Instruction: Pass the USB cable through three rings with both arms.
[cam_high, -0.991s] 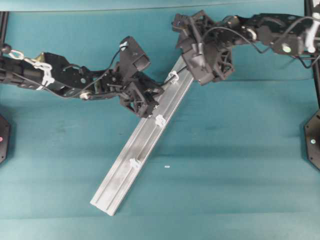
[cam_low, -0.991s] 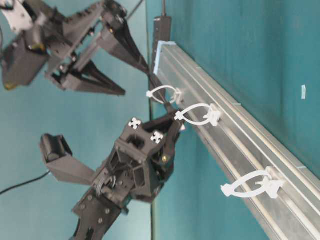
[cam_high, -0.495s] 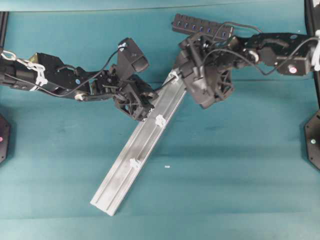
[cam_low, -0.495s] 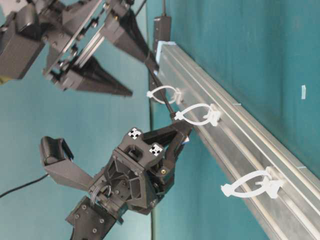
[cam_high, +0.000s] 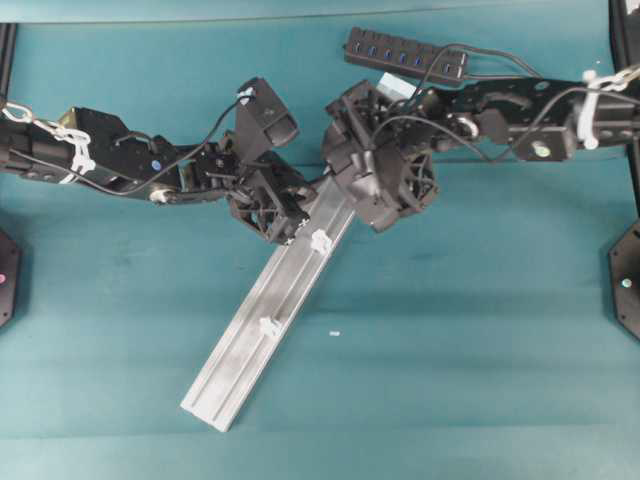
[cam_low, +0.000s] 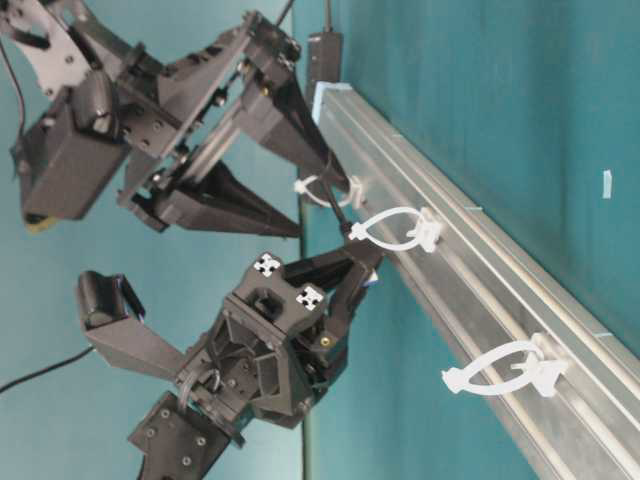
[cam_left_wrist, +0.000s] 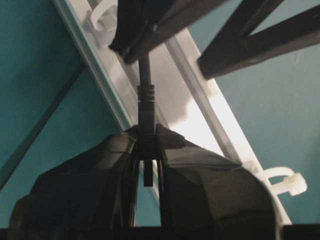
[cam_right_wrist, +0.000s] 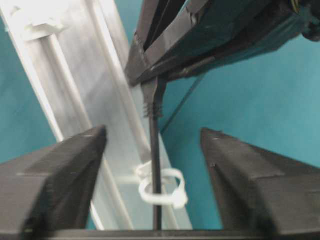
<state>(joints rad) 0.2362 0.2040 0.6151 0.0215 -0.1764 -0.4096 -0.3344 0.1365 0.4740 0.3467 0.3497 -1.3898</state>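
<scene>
The silver rail (cam_high: 262, 318) lies diagonally on the teal table. My left gripper (cam_left_wrist: 147, 132), the one with white cross marks (cam_low: 365, 262), is shut on the plug of the black USB cable (cam_left_wrist: 145, 75) beside the rail. The cable (cam_right_wrist: 156, 150) runs through the first ring (cam_right_wrist: 162, 189). My right gripper (cam_right_wrist: 152, 131) is open, with one finger on each side of the cable at that ring (cam_low: 325, 188). The second ring (cam_low: 395, 228) and third ring (cam_low: 505, 370) hold nothing. In the overhead view the right gripper (cam_high: 348, 178) hides the first ring.
The black hub (cam_high: 405, 53) lies at the back of the table beyond the rail's upper end. The two grippers stand close together at the rail's upper part, with the left gripper (cam_high: 298, 205) just off the rail's left edge. A small white scrap (cam_high: 334, 332) lies right of the rail.
My right arm has moved left and down along the rail towards the left gripper, uncovering the hub. Its open jaws now straddle the first ring. The left gripper has stayed in place.
</scene>
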